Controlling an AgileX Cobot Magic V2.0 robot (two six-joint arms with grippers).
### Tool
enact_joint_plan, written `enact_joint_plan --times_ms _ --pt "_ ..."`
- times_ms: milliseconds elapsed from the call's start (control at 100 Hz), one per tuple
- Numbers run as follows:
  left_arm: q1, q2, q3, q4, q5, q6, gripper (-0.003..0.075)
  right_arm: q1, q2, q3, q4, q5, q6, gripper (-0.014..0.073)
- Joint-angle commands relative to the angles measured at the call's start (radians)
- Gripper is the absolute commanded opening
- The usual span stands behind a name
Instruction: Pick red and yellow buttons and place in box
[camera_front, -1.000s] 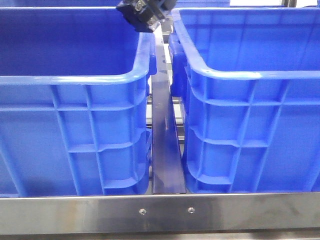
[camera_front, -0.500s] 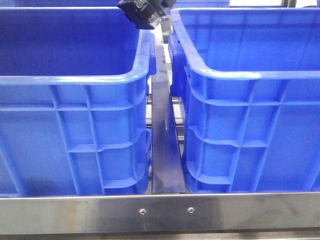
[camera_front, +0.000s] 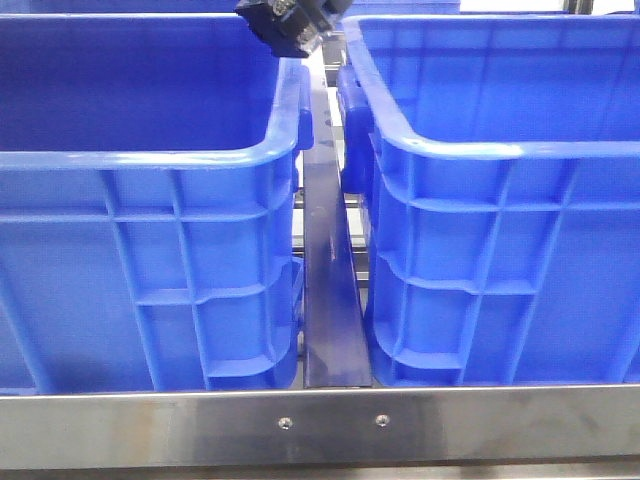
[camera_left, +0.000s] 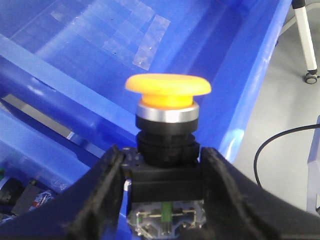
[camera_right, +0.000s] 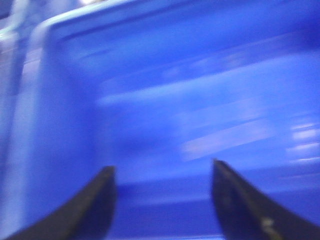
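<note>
yellow button (camera_left: 167, 90) | domed cap, silvery collar | left claw (camera_left: 162, 165) clamped on base

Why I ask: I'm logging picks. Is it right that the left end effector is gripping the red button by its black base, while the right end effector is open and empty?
Not quite: the button is yellow, not red, as the left wrist view shows. The left end effector grips its black base; the right end effector is open and empty.
</note>
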Motion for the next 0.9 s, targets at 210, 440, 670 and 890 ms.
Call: enact_joint_plan --times_ms 210,440,670,890 --pt "-0.009 -0.037 -0.036 -0.051 -0.051 0.002 0.0186 0.094 0.202 -0.077 0.763 0.072 -0.436 0.0518" --pt "-0.009 -0.037 -0.036 -0.051 -0.051 0.002 0.0186 0.208 0.390 -0.102 0.963 0.076 -0.592 0.0518" --pt "-0.009 -0.037 -0.036 -0.051 -0.051 0.002 0.0186 0.282 0.505 -0.171 0.987 0.076 -0.620 0.0518" --pt "-0.009 -0.037 -0.036 -0.051 -0.051 0.002 0.0186 0.303 0.517 -0.194 0.990 0.054 -0.620 0.0423"
